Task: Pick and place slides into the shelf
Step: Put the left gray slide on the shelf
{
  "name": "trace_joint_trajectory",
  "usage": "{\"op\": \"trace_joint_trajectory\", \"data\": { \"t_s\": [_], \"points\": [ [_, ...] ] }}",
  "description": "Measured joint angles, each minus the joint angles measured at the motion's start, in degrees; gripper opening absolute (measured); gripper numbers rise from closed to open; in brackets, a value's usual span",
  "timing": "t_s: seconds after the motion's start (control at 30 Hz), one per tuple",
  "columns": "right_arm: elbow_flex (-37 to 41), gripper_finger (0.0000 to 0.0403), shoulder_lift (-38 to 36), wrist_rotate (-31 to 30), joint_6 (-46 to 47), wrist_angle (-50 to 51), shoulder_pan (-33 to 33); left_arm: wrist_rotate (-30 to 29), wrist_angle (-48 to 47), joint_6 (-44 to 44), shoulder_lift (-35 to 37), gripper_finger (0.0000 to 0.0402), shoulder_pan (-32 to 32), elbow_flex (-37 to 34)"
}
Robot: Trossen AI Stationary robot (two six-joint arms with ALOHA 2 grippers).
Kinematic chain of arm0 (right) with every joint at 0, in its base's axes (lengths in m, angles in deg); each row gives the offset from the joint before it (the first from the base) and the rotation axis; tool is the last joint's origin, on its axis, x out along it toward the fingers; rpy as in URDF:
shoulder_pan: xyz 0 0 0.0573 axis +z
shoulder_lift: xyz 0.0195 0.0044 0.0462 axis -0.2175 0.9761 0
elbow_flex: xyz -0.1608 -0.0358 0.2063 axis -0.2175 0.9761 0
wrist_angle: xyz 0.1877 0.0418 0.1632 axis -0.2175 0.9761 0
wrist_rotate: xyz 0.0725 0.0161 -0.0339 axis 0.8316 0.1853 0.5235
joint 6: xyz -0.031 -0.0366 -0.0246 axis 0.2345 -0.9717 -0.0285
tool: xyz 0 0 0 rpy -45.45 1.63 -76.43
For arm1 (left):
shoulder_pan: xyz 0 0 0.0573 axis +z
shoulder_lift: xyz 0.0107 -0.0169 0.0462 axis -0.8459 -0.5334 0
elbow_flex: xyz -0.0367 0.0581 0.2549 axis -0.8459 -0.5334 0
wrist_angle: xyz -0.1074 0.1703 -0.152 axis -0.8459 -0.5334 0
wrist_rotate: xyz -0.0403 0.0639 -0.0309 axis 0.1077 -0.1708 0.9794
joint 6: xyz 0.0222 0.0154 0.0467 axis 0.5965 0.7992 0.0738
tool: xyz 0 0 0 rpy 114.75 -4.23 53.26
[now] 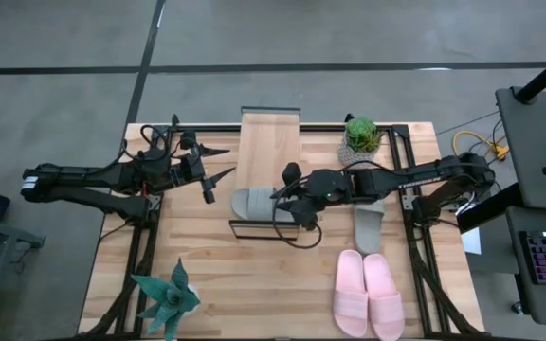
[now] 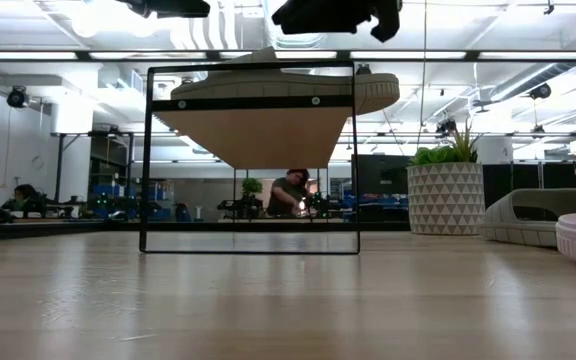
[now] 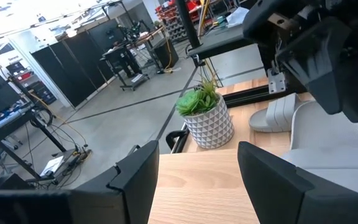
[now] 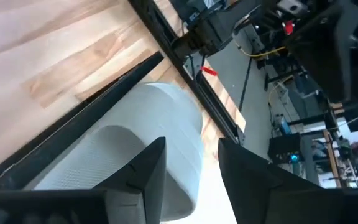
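Grey slide (image 1: 252, 202) lies on the shelf (image 1: 269, 142) top at its near end, right hand (image 1: 283, 192) opening over its strap. Second grey slide (image 1: 369, 227) and pink pair (image 1: 368, 294) sit on the counter (image 1: 254, 284). Left hand (image 1: 218, 162), fingers apart and empty, hovers beside the shelf.

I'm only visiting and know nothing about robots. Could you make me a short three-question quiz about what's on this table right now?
1. True or false: a grey slide lies on the shelf.
2. Which gripper is over that slide? A) left gripper B) right gripper
3. Fill in: the pink pair lies on the ____.

Key:
1. True.
2. B; the left one waits beside the shelf, fingers open.
3. Table, near the second grey slide.
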Motion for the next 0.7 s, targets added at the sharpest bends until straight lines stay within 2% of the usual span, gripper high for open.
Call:
{"op": "trace_joint_trajectory", "data": {
  "t_s": [0.17,0.3,0.43,0.53,0.7],
  "points": [
    [-3.3,0.0146,2.1,3.3,2.4,1.3,-0.1,0.0,0.0,0.0,0.0,0.0204,0.0,0.0],
    [-10.2,0.0155,5.0,3.1,2.8,9.4,-0.2,0.0,0.2,0.0,0.0,0.0204,0.0,0.0],
    [-15.8,0.0162,6.5,3.2,5.4,22.2,-0.2,0.0,-0.2,0.0,0.1,0.0204,0.0,0.0],
    [-16.3,0.016,6.1,3.2,5.6,25.2,-0.2,0.0,-0.7,0.0,0.0,0.0204,0.0,0.0],
    [-15.1,0.0149,7.8,2.9,2.4,23.7,-0.3,0.0,-0.6,-0.1,-0.1,0.0204,0.0,0.0]
  ]
}}
